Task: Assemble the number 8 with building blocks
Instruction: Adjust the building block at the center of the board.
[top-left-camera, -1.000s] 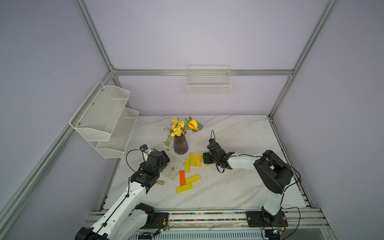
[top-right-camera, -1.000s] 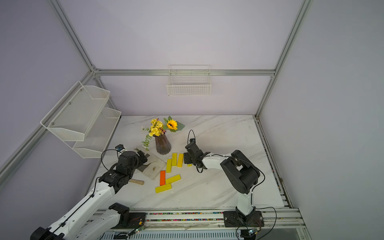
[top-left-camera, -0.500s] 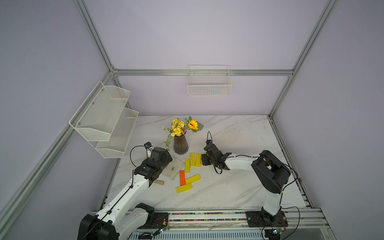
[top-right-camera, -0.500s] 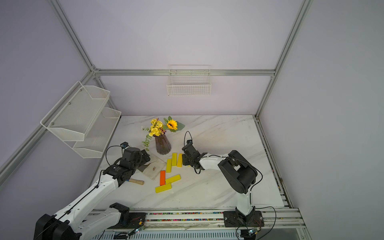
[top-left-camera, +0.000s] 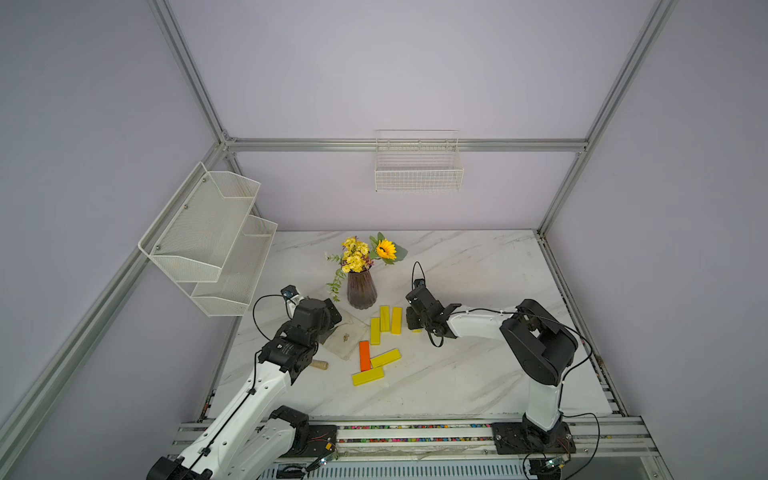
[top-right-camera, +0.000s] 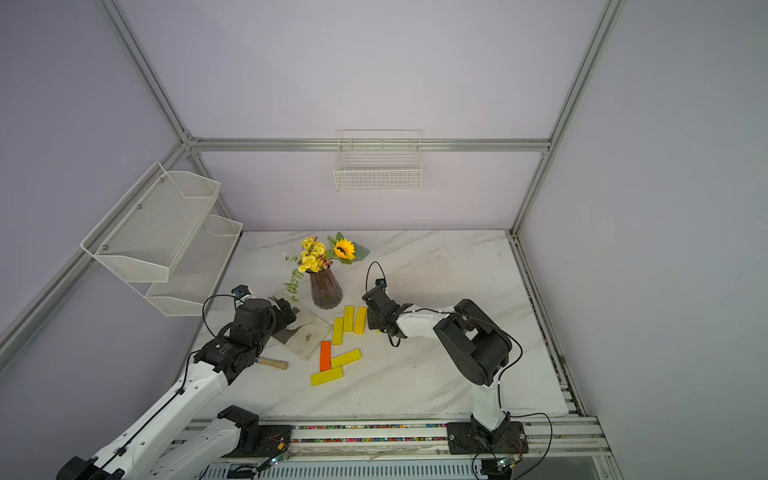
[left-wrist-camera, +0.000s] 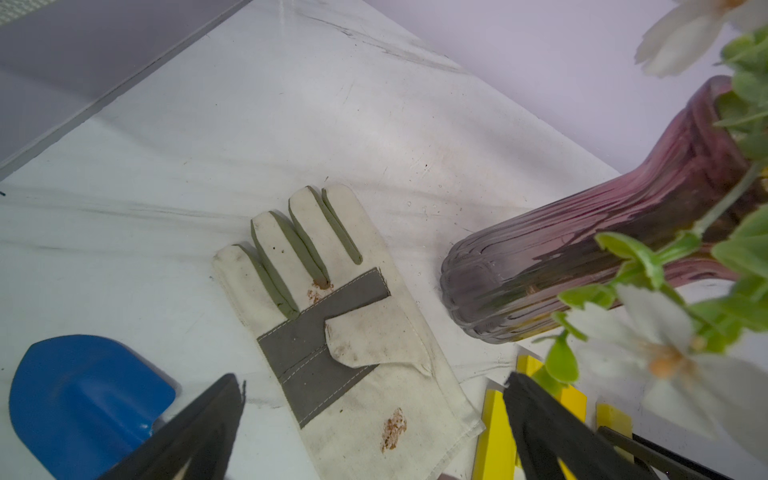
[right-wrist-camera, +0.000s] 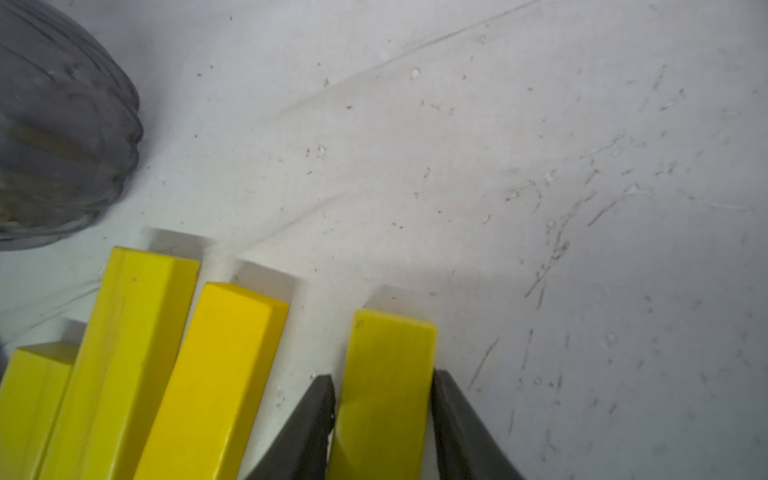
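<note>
Vase (top-left-camera: 361, 289): I place it just behind the side-by-side trio of bars (top-left-camera: 385, 318).
Fourth bar (right-wrist-camera: 386, 374): right of that trio, between the right gripper (right-wrist-camera: 383, 380) fingers.
Glove (top-left-camera: 347, 336): left of the trio.
Front bars (top-left-camera: 385, 358): before the trio.

The left arm (top-left-camera: 266, 390) reaches forward, its wrist bent downward and the left pincer (left-wrist-camera: 372, 378) spread wide. The right arm (top-left-camera: 478, 325) stretches low toward the middle, the right pincer (right-wrist-camera: 384, 376) narrowed astride one yellow block (right-wrist-camera: 390, 345); contact is unclear.
</note>
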